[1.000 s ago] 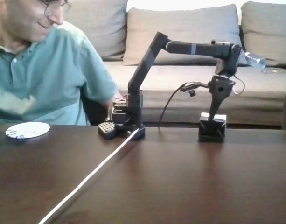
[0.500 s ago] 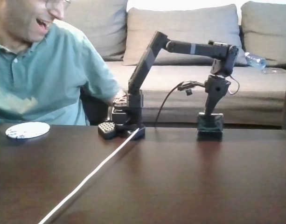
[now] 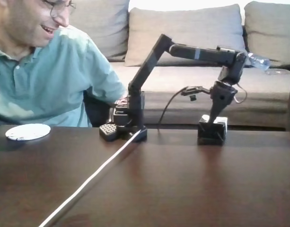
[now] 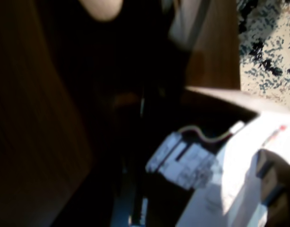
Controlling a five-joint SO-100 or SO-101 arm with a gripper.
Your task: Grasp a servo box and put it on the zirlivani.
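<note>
a: so where's the servo box (image 3: 212,130) sitting?
b: on the dark table (image 3: 182,184), right of the arm's base in the fixed view, a bit tilted.
a: and the gripper (image 3: 211,119)?
b: pointing down onto the box's white top, touching it. whether the fingers are clamped on it or just resting there, i can't tell; the wrist view is blurred, showing the box's servo picture (image 4: 185,163) close up.
a: the zirlivani (image 3: 28,132)?
b: far left on the table, well apart from the box, in front of a person (image 3: 45,75) in a teal shirt.
</note>
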